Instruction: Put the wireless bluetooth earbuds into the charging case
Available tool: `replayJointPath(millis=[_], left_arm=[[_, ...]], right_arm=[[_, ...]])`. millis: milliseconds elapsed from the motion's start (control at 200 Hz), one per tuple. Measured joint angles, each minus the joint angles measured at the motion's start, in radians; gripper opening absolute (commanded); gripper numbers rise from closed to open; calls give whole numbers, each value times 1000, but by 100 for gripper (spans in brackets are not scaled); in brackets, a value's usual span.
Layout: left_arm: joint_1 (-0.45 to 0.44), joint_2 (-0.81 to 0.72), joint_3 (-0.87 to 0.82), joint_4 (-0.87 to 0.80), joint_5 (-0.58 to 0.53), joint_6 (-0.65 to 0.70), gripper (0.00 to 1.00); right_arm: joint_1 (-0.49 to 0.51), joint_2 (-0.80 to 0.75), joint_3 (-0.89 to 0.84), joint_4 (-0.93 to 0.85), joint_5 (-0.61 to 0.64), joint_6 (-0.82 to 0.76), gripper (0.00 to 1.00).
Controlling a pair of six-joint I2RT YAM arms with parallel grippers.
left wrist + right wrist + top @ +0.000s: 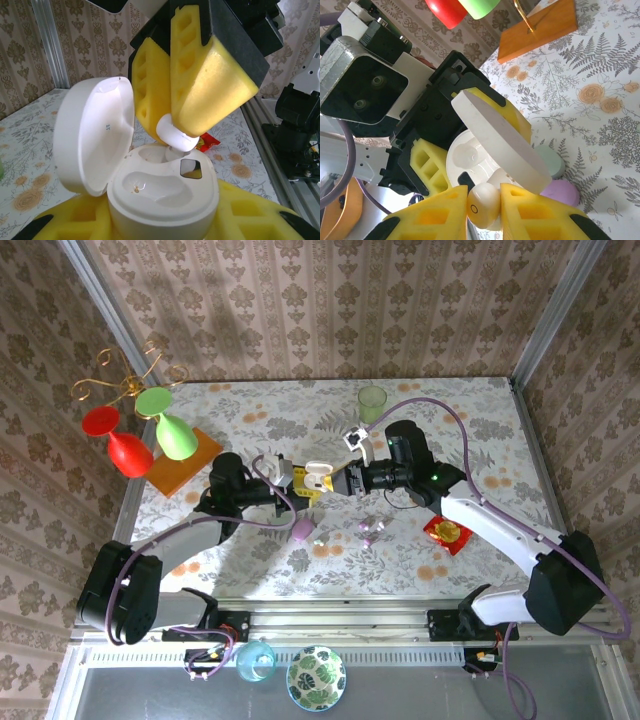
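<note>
The white earbud (pixel 176 137) is pinched between the yellow pads of the right tool (pixel 345 480). It hangs just above the far well of the open case (pixel 165 200), touching or almost touching its rim. The left tool (pixel 292 480) is pressed onto the case from both sides and holds it upright above the bench (pixel 480 430). The lid (pixel 92 135) stands swung back on the side away from the earbud. The near well (pixel 150 187) is empty. The far well is partly hidden by the earbud, so its contents cannot be told. A purple case (pixel 561 192) lies on the bench beneath.
</note>
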Motion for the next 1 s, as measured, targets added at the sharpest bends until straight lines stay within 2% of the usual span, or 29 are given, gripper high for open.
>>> replayJointPath(millis=[280, 420, 620, 855, 1000], left_arm=[[2, 0, 0, 0, -4, -3, 19], [6, 0, 0, -3, -4, -3, 19], [6, 0, 0, 4, -3, -3, 19], [5, 0, 0, 15, -3, -3, 19], [5, 0, 0, 16, -3, -3, 19]], right_arm=[[9, 2, 22, -34, 16, -8, 38], [10, -6, 22, -35, 25, -9, 50], [10, -41, 22, -47, 63, -16, 59], [-2, -114, -31, -46, 103, -23, 62], [-77, -240, -143, -55, 179, -2, 61]])
